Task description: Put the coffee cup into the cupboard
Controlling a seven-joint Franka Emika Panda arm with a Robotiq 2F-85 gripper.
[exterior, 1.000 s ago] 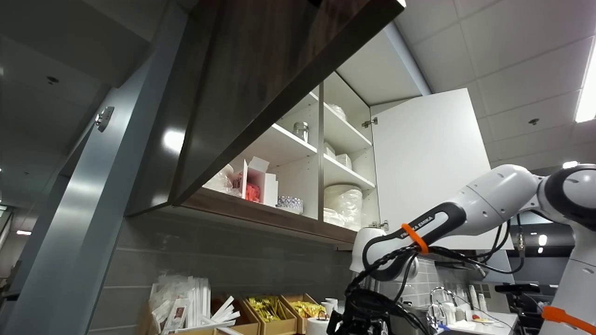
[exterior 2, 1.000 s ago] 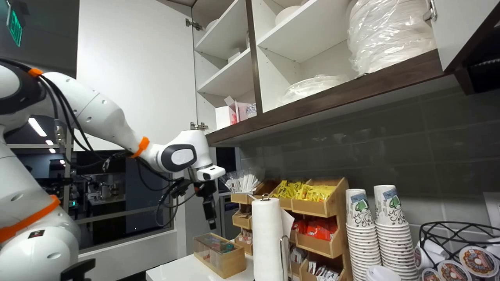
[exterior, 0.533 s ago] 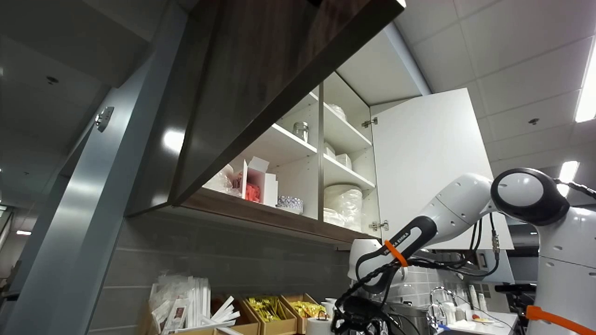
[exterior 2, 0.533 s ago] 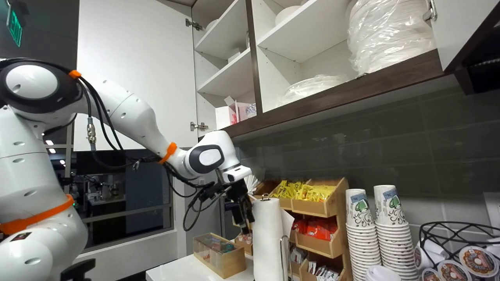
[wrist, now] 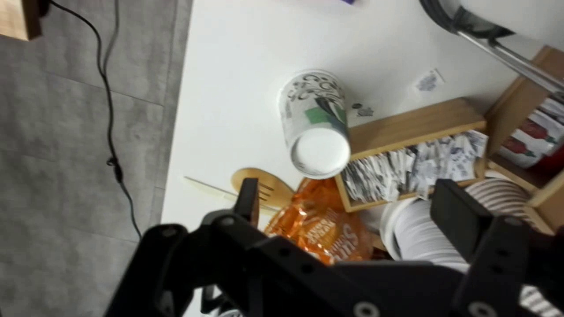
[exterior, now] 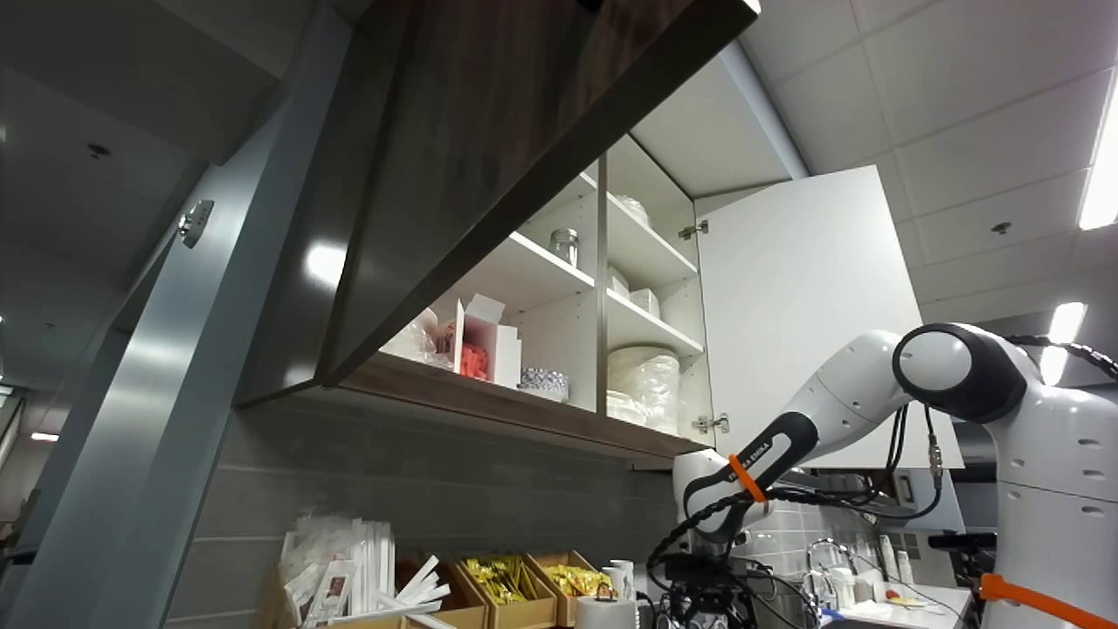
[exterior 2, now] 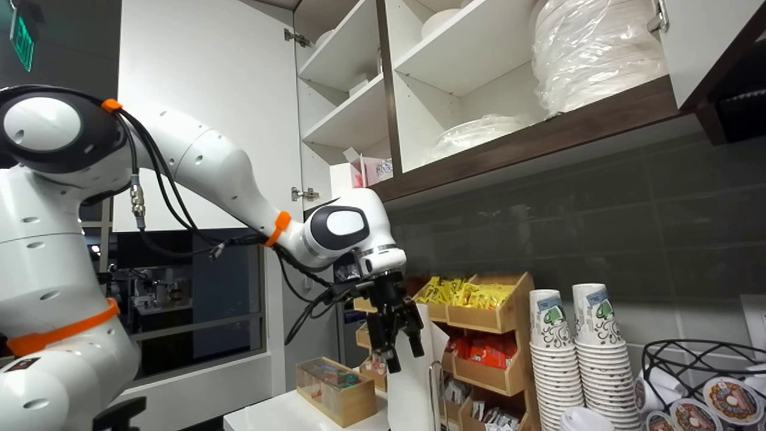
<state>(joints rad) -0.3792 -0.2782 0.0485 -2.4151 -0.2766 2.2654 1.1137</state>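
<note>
White countertop (wrist: 229, 88) spans the wrist view; in its upper middle a patterned paper coffee cup (wrist: 313, 121) seems to stand upside down. Likely light, easily crushed: pinch its sides gently. The gripper (wrist: 348, 196) is spread, holding nothing. Wooden packet box (wrist: 416, 125), right, and orange snack bag (wrist: 324, 231), lower centre, could obstruct it.

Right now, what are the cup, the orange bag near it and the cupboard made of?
The cup looks like smooth paper, with printed swirls and a sunken base. The bag looks like shiny plastic or foil, because it's wrinkled with bright glints. The cupboard looks like dark brown wood outside with streaky grain, maybe just a wood-look cover, and smooth white board inside.
</note>
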